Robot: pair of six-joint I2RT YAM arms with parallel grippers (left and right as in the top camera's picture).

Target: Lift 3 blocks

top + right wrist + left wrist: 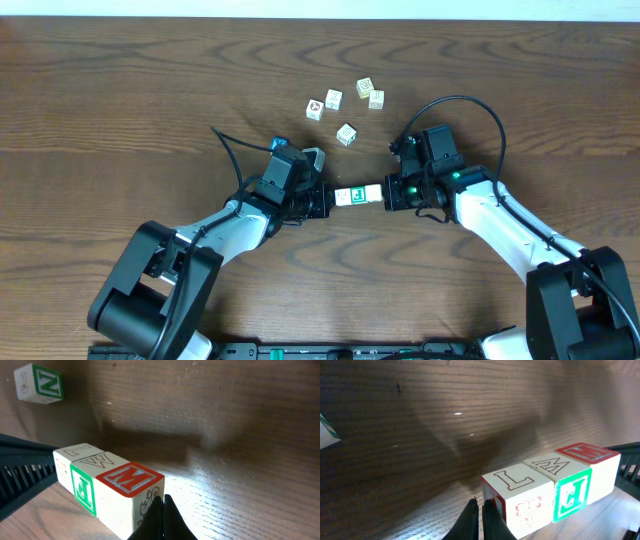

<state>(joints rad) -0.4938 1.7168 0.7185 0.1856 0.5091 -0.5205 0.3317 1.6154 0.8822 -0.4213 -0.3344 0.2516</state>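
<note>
Three blocks point(357, 195) form a straight row squeezed end to end between my two grippers. Their shadow lies apart from them on the wood, so the row appears to hang above the table. My left gripper point(325, 198) point(481, 505) is shut, its closed tips pressing the end face of the cream L block point(520, 492). The middle block point(568, 487) point(85, 480) has a green-framed side. The red M block point(592, 460) point(127, 485) is at the other end, pushed by my shut right gripper point(388, 193) point(163, 500). Nothing sits between either pair of fingers.
Several loose letter cubes lie on the far side of the table, the nearest one point(346, 134) just beyond the row and others around point(334, 99). A green N cube point(44, 382) shows in the right wrist view. Both arms' cables loop over the wood.
</note>
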